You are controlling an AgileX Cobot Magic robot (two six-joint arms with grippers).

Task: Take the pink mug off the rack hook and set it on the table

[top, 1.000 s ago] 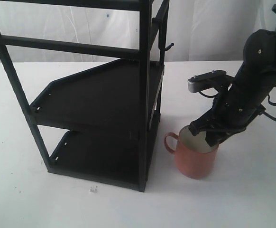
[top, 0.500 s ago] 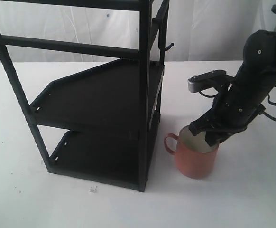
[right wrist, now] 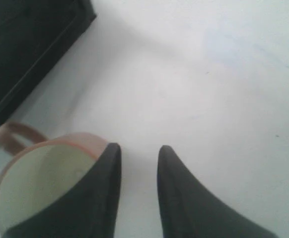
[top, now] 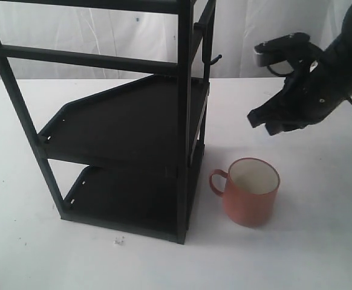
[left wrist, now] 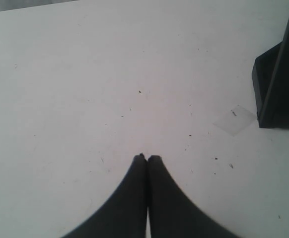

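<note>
salmon-pink cylindrical mug (top: 252, 192): upright on white matte worktop (top: 321, 254) | right gripper (top: 267, 124): spread, empty, clear of mug | left gripper (left wrist: 147, 157): pressed together

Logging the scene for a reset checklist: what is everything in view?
pink mug: one, salmon-pink, cream inside, upright on the table beside the rack
rack: one, black, standing on the table
rack hook: one, black, on the rack's post, nothing hanging
table: one, white
clear scrap: one, see-through, on the table by the rack's foot
right pincer: one, black, open, above the mug, apart
left pincer: one, black, shut, over the table
</note>
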